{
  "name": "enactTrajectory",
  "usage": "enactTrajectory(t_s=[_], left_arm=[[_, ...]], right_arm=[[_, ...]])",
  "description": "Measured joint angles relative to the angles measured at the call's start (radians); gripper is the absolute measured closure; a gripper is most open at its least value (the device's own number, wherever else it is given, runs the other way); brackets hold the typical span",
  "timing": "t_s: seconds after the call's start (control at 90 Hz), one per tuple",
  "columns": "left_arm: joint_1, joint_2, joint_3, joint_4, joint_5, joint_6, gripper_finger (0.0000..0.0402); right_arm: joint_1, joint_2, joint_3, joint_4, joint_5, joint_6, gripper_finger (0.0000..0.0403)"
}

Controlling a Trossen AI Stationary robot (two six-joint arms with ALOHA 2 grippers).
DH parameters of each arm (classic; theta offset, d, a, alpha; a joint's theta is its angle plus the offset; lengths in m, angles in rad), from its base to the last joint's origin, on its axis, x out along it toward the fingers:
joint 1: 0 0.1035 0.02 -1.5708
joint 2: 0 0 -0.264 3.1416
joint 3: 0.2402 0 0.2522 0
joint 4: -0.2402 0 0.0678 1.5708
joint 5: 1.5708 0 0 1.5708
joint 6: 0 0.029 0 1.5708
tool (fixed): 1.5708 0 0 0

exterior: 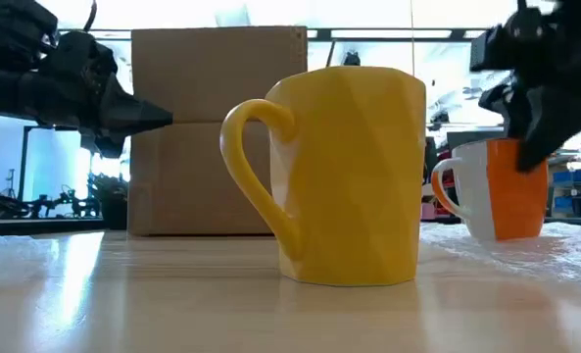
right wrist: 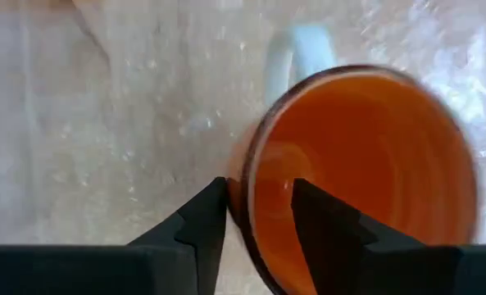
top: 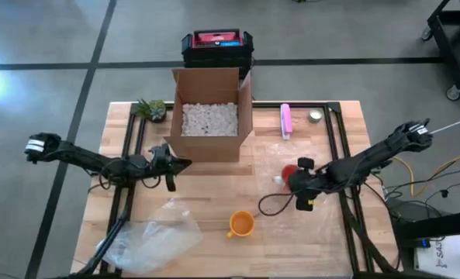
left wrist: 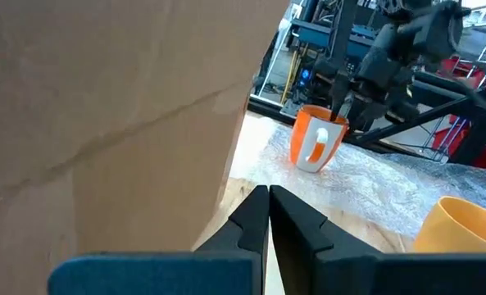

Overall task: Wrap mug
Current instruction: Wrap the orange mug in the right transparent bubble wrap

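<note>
An orange mug [exterior: 501, 191] with a white outside and white handle stands by its base on a sheet of bubble wrap [left wrist: 374, 180] at the table's right middle. My right gripper [right wrist: 259, 192] comes down on it from above and is open around its rim. A yellow mug [top: 241, 223] stands upright on the bare wood nearer the front edge, touched by nothing. My left gripper [top: 185, 163] hovers shut and holding nothing, just in front of the cardboard box [top: 209, 116], pointing toward the table's right. My right gripper has the orange mug's rim [right wrist: 241, 205] between its two fingers, one finger inside the mug and one outside, a short way round from the white handle [right wrist: 296, 49]. The fingers point down from above. The mug stands upright with its base on the bubble wrap.
The open box holds white packing peanuts. A crumpled clear plastic bag [top: 148, 236] lies at the near left. A pink object [top: 285, 120], a small roll [top: 315, 116] and a potted plant [top: 150, 108] sit along the far side. A black cable [top: 272, 205] loops between the mugs.
</note>
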Motion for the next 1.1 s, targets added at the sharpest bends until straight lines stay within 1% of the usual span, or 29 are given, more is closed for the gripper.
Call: enactTrajectory(t_s=[0.056,0.111,0.2,0.256,0.344,0.4,0.467,0.533,0.678,0.789,0.878,1.1], left_arm=[[0.0,0.001,0.0,0.0,0.0,0.0,0.0402],[0.0,0.001,0.0,0.0,0.0,0.0,0.0402],[0.0,0.001,0.0,0.0,0.0,0.0,0.0402],[0.0,0.001,0.0,0.0,0.0,0.0,0.0402],[0.0,0.0,0.0,0.0,0.0,0.0,0.0402],[0.0,0.0,0.0,0.0,0.0,0.0,0.0402],[0.0,0.0,0.0,0.001,0.0,0.0,0.0402],[0.0,0.0,0.0,0.001,0.0,0.0,0.0402],[0.0,0.001,0.0,0.001,0.0,0.0,0.0402],[0.0,0.001,0.0,0.003,0.0,0.0,0.0402],[0.0,0.0,0.0,0.009,0.0,0.0,0.0402],[0.0,0.0,0.0,0.021,0.0,0.0,0.0402]], right_arm=[[0.0,0.021,0.002,-0.001,0.001,0.0,0.0306],[0.0,0.036,0.008,-0.015,-0.001,0.0,0.033],[0.0,0.047,0.045,-0.082,-0.005,0.001,0.0379],[0.0,0.046,0.085,-0.132,-0.005,-0.011,0.0393],[0.0,0.036,0.164,-0.202,-0.019,0.001,0.0387],[0.004,0.029,0.209,-0.242,-0.074,0.024,0.0387],[0.022,0.027,0.248,-0.235,-0.157,0.061,0.0394],[0.06,0.026,0.265,-0.224,-0.2,0.109,0.0398],[0.145,0.052,0.248,-0.229,-0.2,0.217,0.0396],[0.176,0.082,0.221,-0.226,-0.192,0.265,0.0396],[0.182,0.116,0.204,-0.218,-0.208,0.271,0.0396],[0.183,0.187,0.2,-0.18,-0.199,0.227,0.0396]])
